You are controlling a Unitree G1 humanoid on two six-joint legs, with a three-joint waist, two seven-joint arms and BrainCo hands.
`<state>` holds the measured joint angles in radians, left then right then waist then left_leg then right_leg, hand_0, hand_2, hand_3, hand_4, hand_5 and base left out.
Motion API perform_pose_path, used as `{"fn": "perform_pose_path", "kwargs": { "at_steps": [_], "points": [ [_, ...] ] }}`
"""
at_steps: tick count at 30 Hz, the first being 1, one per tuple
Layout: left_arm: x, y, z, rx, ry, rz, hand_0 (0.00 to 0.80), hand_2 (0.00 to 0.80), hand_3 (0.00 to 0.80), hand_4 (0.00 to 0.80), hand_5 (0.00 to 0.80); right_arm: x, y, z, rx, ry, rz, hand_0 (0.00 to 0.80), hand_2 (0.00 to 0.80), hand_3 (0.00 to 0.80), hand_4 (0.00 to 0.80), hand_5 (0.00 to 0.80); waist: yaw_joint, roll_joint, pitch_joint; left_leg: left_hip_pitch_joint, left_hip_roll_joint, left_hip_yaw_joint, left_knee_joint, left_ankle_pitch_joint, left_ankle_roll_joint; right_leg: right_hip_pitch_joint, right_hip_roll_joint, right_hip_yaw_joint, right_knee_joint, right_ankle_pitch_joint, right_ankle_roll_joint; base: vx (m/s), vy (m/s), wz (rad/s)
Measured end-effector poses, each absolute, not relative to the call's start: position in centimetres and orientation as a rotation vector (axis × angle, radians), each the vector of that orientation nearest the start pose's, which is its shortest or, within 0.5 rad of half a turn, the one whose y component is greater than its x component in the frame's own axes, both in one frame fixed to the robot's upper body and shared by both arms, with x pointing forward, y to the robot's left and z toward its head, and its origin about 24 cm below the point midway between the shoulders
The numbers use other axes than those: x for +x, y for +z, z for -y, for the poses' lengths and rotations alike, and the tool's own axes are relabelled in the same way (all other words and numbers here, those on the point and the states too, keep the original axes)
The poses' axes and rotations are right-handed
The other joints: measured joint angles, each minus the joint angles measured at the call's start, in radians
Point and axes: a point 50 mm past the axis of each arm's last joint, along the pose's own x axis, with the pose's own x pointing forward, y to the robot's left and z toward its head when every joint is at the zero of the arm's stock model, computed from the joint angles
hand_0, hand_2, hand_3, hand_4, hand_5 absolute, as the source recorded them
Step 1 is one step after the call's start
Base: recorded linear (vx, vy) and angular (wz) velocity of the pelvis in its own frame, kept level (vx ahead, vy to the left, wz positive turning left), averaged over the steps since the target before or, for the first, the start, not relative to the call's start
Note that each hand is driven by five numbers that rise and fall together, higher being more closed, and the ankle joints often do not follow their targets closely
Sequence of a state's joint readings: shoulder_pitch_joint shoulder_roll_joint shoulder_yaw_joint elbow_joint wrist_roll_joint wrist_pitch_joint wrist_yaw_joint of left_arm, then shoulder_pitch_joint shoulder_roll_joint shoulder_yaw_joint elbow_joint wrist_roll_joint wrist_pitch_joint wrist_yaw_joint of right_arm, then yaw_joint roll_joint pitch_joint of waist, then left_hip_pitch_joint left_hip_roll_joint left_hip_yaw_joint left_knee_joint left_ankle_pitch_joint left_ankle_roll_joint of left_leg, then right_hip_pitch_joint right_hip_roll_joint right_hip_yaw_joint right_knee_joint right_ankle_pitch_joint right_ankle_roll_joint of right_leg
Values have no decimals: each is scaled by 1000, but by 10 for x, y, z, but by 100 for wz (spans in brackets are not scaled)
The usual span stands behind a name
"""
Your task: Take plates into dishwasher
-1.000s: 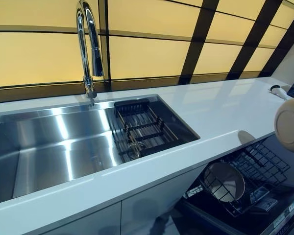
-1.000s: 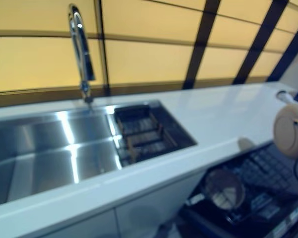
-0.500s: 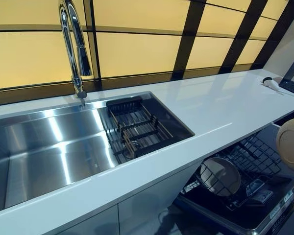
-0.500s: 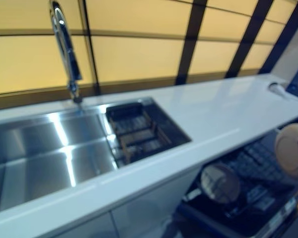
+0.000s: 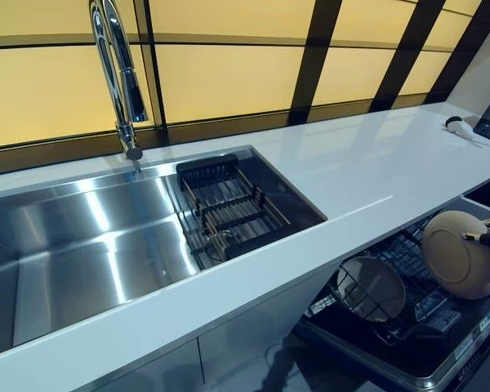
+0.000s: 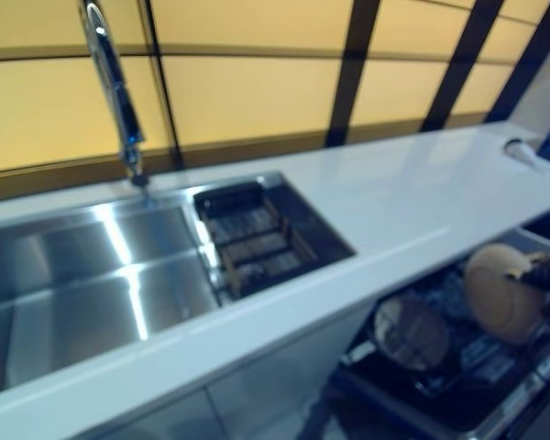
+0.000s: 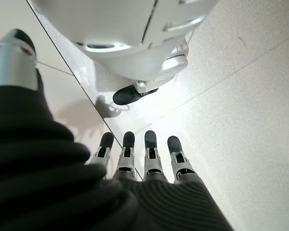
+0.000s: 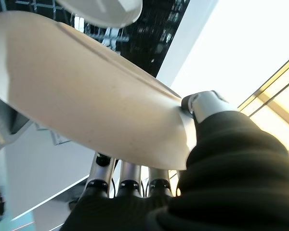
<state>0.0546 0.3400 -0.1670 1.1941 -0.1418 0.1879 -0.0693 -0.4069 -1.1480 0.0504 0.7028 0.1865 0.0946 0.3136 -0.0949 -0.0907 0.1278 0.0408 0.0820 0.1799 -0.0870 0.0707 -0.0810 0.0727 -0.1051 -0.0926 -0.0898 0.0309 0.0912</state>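
My right hand (image 8: 207,106) pinches a beige plate (image 5: 460,255) by its rim, thumb on one face and fingers (image 8: 130,175) behind the other. The plate is tilted on edge just above the right part of the black wire dishwasher rack (image 5: 396,257), below the counter's front edge. A white plate (image 5: 371,287) stands in the rack to the left of it and also shows past the beige plate (image 8: 86,96) in the right wrist view. My left hand (image 7: 139,159) hangs over the pale floor with straight fingers and holds nothing.
A white counter (image 5: 376,163) runs along the back, with a steel sink (image 5: 90,245), a dark drain basket (image 5: 229,208) in it and a tall chrome faucet (image 5: 114,65). A small white object (image 5: 457,125) lies at the counter's far right. The pulled-out dishwasher drawer front (image 5: 441,359) juts out low.
The beige plate has come down and to the left, from counter height to just over the rack. The camera has also shifted a little.
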Motion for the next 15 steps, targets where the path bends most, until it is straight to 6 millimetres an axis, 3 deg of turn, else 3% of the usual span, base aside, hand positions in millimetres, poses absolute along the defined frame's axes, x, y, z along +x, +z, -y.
{"fn": "perform_pose_path", "kwargs": {
  "at_steps": [15],
  "points": [
    [65,-156,-266,210,107,-1381,0,0,0,0,0,273,164,419,-851,-269,-407,800,800,800,800,800,-1,58,51,-40,-4,-5,2,3,2,-36,-2,-7,0,1,0,-50,-49,1]
  ]
}}
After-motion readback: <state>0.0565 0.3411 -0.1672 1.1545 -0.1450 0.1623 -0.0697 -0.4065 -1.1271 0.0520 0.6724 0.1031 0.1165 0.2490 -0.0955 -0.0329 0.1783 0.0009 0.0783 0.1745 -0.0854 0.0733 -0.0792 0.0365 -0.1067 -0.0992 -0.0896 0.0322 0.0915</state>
